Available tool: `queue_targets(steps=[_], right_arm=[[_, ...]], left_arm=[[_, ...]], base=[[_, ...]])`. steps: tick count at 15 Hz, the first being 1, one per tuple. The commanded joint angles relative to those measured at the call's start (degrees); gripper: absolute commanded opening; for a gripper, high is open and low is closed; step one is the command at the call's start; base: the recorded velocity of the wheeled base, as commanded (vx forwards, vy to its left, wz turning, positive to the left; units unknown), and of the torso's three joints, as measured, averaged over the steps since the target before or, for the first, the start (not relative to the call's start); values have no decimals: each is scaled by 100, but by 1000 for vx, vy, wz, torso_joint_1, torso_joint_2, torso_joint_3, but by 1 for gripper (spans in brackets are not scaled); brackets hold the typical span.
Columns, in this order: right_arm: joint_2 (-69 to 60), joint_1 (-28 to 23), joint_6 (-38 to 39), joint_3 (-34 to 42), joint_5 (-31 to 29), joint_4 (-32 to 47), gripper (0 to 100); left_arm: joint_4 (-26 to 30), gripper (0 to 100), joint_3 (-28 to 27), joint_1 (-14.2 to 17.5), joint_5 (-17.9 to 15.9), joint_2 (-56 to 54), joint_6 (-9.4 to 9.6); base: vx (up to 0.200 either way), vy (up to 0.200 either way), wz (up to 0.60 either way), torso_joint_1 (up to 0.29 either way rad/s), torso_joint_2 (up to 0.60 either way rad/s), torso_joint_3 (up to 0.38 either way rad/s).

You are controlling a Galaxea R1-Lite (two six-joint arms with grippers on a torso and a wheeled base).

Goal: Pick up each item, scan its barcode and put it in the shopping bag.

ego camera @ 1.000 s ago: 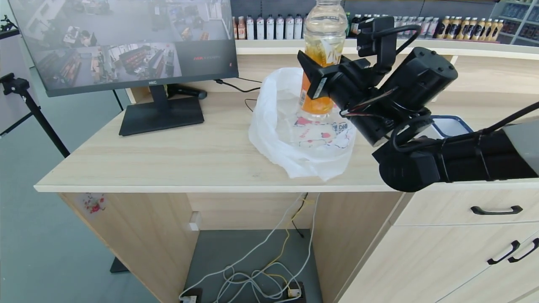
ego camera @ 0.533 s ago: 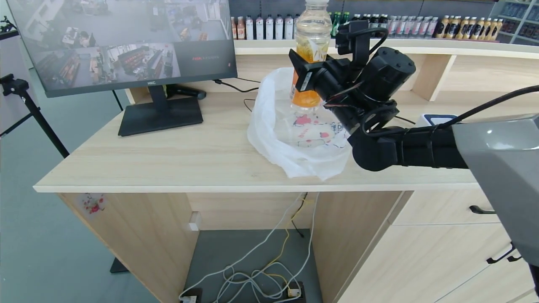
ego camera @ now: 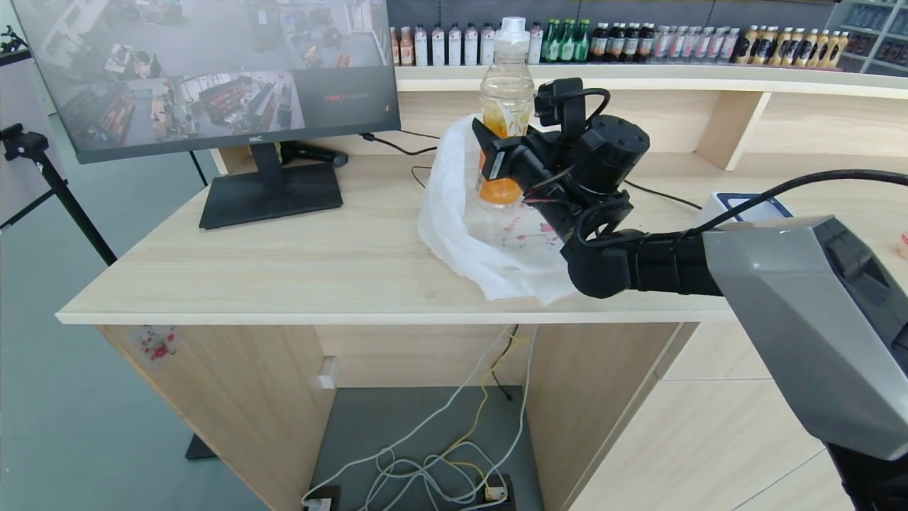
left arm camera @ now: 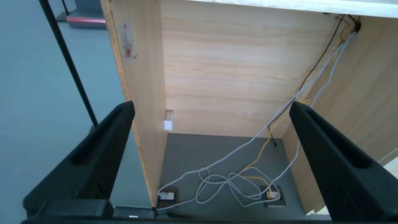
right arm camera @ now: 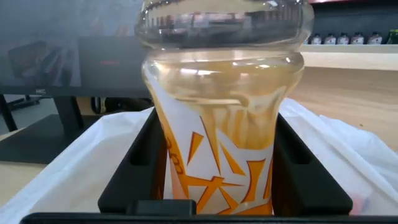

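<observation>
- The clear plastic bottle [ego camera: 505,106] of orange drink, with a white cap and an orange-and-white label, stands upright in the air over the open mouth of the bag. Its lower end is level with the bag's rim.
- Whether the bottle's base touches the plastic cannot be told.
- The right hand [ego camera: 505,157] is clenched on the bottle around its label. In the right wrist view its two black fingers [right arm camera: 134,168] press against either side of the bottle [right arm camera: 224,124].
- The thin white plastic shopping bag [ego camera: 454,227] with red and blue print lies slumped and open on the light wooden counter [ego camera: 298,270], near the front edge. It also shows behind the bottle in the right wrist view [right arm camera: 74,162].
- The left hand [left arm camera: 214,168] is released, its fingers spread wide with nothing between them. It hangs below the counter top, facing the wooden side panel and loose cables [left arm camera: 230,180] on the floor.
- A white box-shaped device with a dark blue rim [ego camera: 745,206] sits on the counter on the robot's right, well apart from the bag.
- A black monitor [ego camera: 206,64] on a flat stand stands on the left side of the counter.
- A row of drink bottles [ego camera: 638,42] lines the shelf behind the counter.
</observation>
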Motion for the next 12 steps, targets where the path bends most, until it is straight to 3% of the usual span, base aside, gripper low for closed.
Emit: queue_targets(steps=[1, 12], right_arm=[[98, -21, 1, 2, -4, -13, 0], [300, -12, 132, 11, -31, 75, 0]], left_arm=[[0, 100, 0, -1, -1, -2, 0], [0, 100, 0, -1, 7, -2, 0]], base=[[0, 0, 0, 0, 0, 0], [0, 0, 0, 0, 0, 0]])
